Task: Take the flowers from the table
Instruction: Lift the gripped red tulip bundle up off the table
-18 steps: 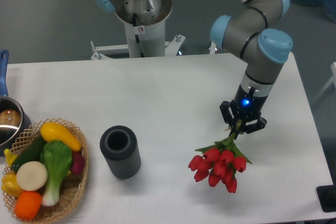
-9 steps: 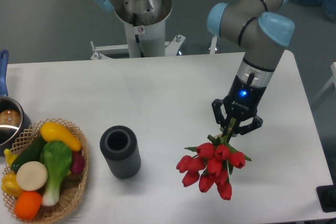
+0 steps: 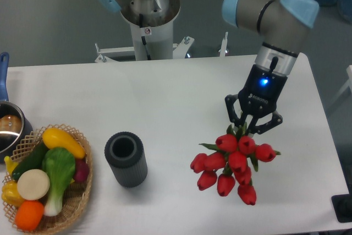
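Note:
The flowers [image 3: 234, 163], a bunch of red tulips with green leaves, hang head-down toward the camera above the right part of the white table [image 3: 181, 97]. My gripper [image 3: 252, 126] is shut on their green stems, which are mostly hidden between the fingers. The blooms look larger than the gripper, so the bunch appears lifted off the tabletop.
A dark ribbed cylinder [image 3: 126, 159] with an open top stands left of the flowers. A wicker basket [image 3: 80, 202] of colourful vegetables sits at the front left corner. A metal pot [image 3: 10, 127] with a blue handle is at the left edge. The robot base [image 3: 148, 12] stands behind the table.
The gripper has risen with the flowers held in it and shifted slightly right. The tulips now look bigger and hang more directly under the gripper.

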You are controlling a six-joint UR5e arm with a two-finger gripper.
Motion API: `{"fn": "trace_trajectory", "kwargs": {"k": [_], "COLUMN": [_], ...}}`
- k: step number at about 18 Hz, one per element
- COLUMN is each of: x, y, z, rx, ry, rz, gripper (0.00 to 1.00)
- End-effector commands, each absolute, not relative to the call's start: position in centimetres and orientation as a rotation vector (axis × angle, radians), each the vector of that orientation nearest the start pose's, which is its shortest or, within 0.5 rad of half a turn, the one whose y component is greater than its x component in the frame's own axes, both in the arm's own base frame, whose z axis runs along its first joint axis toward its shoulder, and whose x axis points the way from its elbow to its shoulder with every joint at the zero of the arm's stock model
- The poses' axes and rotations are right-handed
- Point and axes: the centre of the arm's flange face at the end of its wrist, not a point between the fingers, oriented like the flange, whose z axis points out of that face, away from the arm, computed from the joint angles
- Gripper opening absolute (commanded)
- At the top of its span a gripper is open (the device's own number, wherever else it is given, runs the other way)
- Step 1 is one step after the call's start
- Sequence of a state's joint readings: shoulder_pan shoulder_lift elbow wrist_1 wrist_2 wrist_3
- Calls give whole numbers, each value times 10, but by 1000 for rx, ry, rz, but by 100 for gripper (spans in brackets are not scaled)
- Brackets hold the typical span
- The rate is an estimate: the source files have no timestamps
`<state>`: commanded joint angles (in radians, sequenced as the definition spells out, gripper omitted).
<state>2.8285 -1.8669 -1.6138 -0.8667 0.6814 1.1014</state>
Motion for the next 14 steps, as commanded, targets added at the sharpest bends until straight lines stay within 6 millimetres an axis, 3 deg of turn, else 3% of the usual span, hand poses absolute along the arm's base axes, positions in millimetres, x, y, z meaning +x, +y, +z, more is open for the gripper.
{"fn": "trace_trajectory", "kwargs": {"k": [4,14], "x": [-519,-522], "y": [380,371], "z": [426,430], "rx": [-2140,-2129], "ry": [21,9], "rz": [-31,-22], "gripper": [8,8]}}
